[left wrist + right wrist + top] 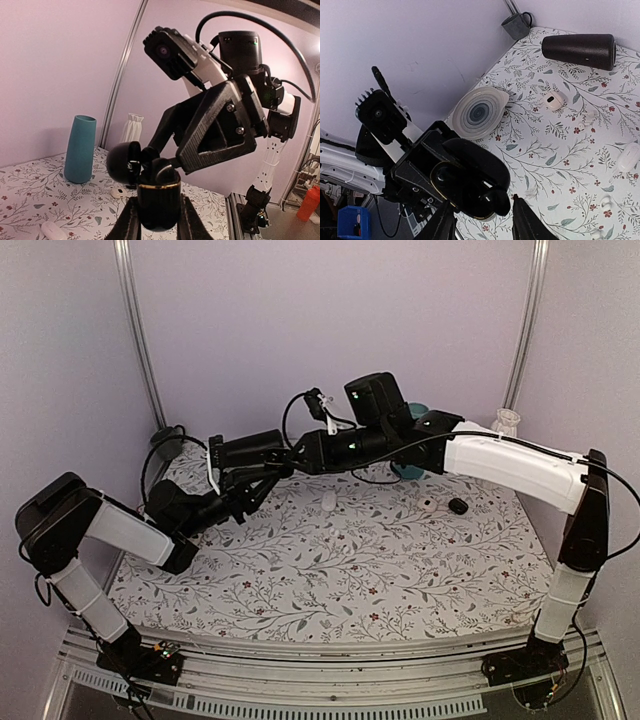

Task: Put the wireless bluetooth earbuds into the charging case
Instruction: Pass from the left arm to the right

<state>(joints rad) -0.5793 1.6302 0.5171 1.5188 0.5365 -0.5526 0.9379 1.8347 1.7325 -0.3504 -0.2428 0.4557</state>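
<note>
A lab test booth: aluminium posts (135, 330), plain lilac walls (330, 310).

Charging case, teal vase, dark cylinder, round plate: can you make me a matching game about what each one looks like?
Things:
1. charging case
2. teal vase
3. dark cylinder
4. round plate

States:
A. lying on its side
B. lid open, held up by the left gripper
C. standing upright
D. has grey rings in its middle

Pairs: 1-B, 2-C, 3-A, 4-D
</note>
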